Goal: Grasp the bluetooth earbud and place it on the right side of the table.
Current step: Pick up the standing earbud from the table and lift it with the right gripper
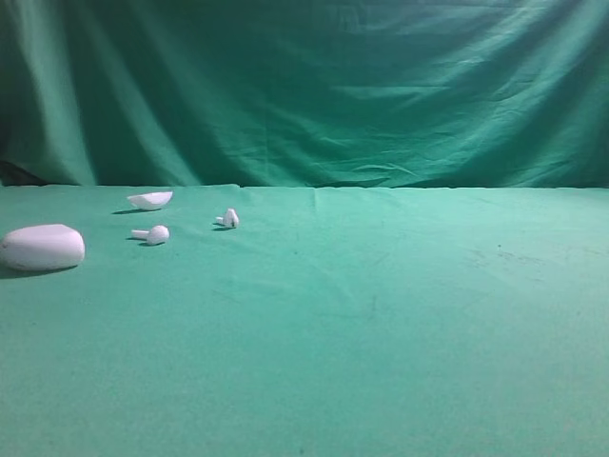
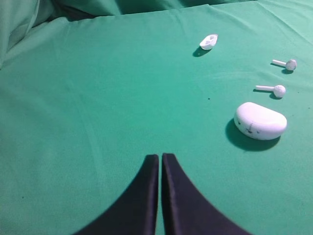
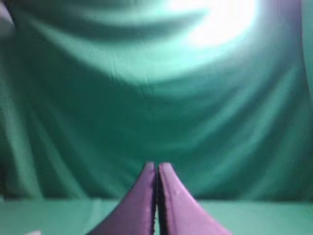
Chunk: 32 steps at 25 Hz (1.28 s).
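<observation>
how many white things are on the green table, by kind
earbuds: 2, the bluetooth earbud and a round-headed earbud
oval case: 1
small shallow white piece, maybe a lid: 1
total: 4, all on the left part of the table

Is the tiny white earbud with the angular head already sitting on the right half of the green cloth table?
No, the tiny white angular-headed earbud lies left of centre on the green cloth table.
</observation>
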Each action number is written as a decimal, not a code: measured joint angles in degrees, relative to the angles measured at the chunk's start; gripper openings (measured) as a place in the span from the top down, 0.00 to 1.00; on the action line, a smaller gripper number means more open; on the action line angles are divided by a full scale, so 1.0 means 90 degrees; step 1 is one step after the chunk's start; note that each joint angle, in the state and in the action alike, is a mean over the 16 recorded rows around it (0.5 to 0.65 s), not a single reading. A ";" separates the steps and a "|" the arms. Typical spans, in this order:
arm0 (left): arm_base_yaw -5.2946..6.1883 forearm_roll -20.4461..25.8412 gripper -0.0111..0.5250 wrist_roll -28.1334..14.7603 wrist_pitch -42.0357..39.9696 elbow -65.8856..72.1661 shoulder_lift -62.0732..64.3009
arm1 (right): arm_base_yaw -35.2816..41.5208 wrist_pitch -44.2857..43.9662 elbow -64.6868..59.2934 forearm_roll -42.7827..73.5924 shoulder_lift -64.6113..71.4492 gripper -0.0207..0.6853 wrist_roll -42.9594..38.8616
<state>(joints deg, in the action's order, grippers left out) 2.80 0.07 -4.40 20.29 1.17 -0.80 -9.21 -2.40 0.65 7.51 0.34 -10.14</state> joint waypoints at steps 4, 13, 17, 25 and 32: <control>0.0000 0.0001 0.98 0.0000 0.0000 0.0000 0.0000 | 0.0000 -0.0069 0.0612 -0.0073 0.0409 0.97 -0.0083; 0.0000 0.0001 0.98 0.0000 0.0000 0.0000 0.0000 | -0.0017 -0.2542 0.2668 -0.0314 0.2506 0.97 0.0107; 0.0000 0.0002 0.98 0.0000 0.0000 0.0000 0.0000 | -0.0098 -0.3596 0.3595 -0.0510 0.3845 0.97 0.0610; 0.0000 0.0002 0.98 0.0000 0.0000 0.0000 0.0000 | -0.0662 -0.4995 0.5402 -0.0918 0.6627 0.97 0.1836; 0.0000 0.0001 0.98 0.0000 0.0000 0.0000 0.0000 | -0.1583 -0.5943 0.7449 -0.1078 0.9130 0.97 0.2290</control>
<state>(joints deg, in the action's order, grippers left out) 2.80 0.08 -4.40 20.29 1.17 -0.80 -23.46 -55.89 67.69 -2.20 82.51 10.46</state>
